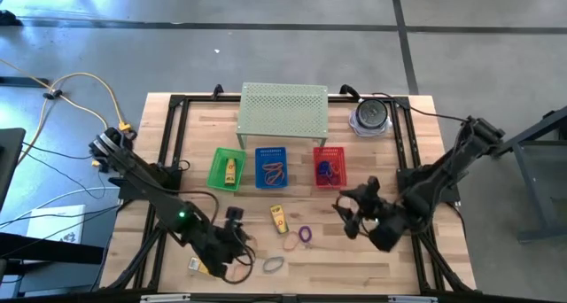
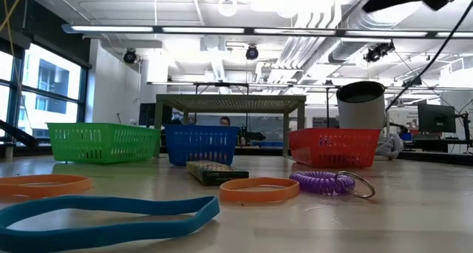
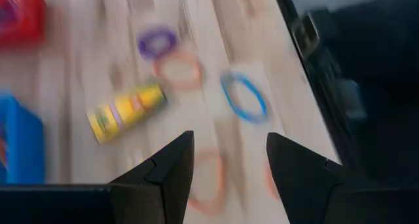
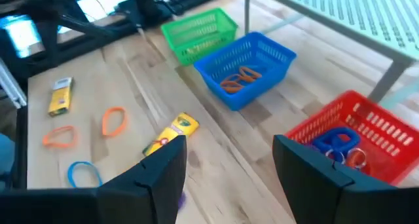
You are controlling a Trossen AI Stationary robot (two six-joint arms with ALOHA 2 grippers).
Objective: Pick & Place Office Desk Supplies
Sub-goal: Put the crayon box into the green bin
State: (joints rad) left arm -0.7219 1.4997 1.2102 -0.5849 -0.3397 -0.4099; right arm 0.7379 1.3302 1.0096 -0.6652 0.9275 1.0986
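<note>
Fingers of both grippers, right gripper [image 1: 353, 216] at four o'clock and left gripper [image 1: 232, 230] at seven, stand apart and empty, likely readied for loose bands [image 1: 305, 235] on the worktop [image 1: 354, 259].

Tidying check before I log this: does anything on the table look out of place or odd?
Nothing damaged or spilled. Several supplies are just unsorted: a yellow packet, purple coil, orange band and blue band lie loose on the wood in front of the three baskets, plus another packet by the left arm.
</note>
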